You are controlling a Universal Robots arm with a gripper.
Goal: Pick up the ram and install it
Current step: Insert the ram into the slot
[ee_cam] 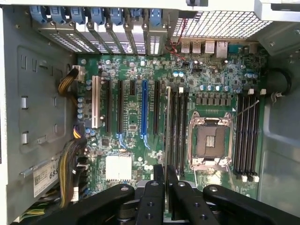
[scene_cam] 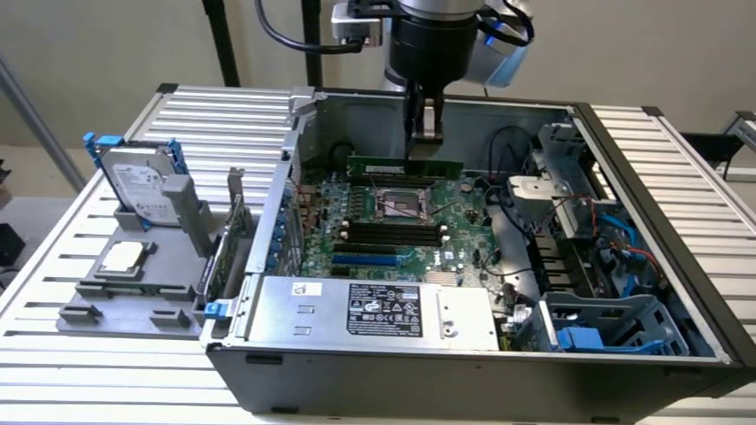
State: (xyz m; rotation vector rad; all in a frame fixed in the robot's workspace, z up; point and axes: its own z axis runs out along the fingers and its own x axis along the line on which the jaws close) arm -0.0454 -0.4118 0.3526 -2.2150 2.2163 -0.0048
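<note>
Clamping one ram, one hand hovers over motherboard (one hard drive, one processor chip beside case).

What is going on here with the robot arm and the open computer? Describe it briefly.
The robot arm's pincer is shut on the ram, a green stick held level above the motherboard inside the open case. The ram hangs beside the empty processor socket and looks not yet pressed into a slot. A hard drive stands outside the case, on the exterior view's left.

Lab, slatted aluminium bench, open computer case
</note>
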